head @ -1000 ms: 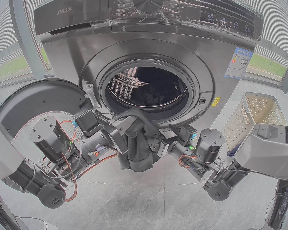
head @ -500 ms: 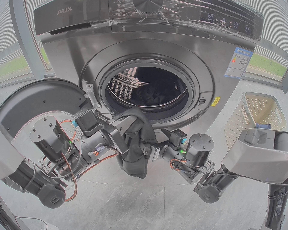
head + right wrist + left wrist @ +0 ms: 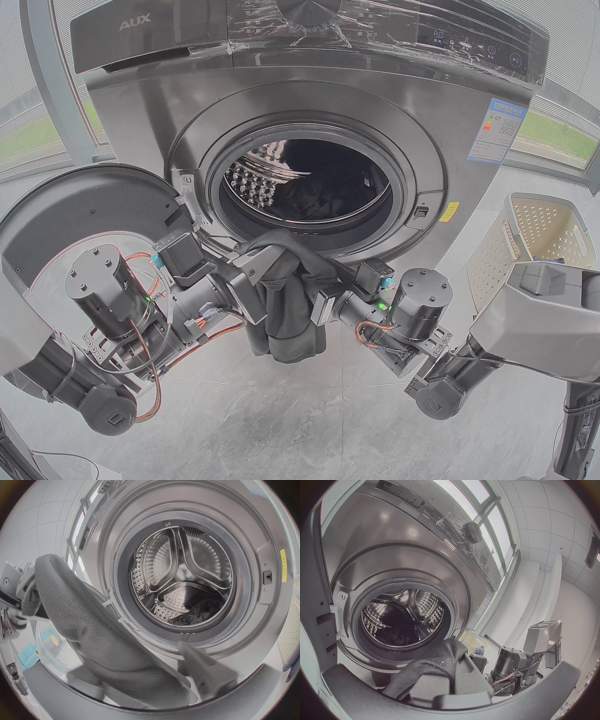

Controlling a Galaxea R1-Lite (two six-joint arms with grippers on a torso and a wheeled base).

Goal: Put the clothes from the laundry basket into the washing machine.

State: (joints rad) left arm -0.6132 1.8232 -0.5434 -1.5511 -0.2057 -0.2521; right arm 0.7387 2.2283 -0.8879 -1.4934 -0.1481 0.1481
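A dark grey garment (image 3: pixel 287 300) hangs in front of the washing machine, just below the open drum mouth (image 3: pixel 306 181). My left gripper (image 3: pixel 265 259) is shut on its upper fold, and the cloth (image 3: pixel 434 664) drapes over one finger. My right gripper (image 3: pixel 322 294) presses into the garment from the other side. It stands open, with the cloth (image 3: pixel 93 630) lying over one finger and the other finger (image 3: pixel 203 670) bare. More dark clothes (image 3: pixel 200 611) lie at the bottom of the drum. The cream laundry basket (image 3: pixel 537 237) stands on the floor to the right.
The round door (image 3: pixel 81 206) is swung open to the left, behind my left arm. My right arm's upper link covers the basket's lower part. Grey tiled floor (image 3: pixel 300 412) lies below the grippers.
My right gripper moved left into the hanging garment, then lifted slightly toward the drum rim. The garment's lower fold swung and bunched. My left arm barely shifted.
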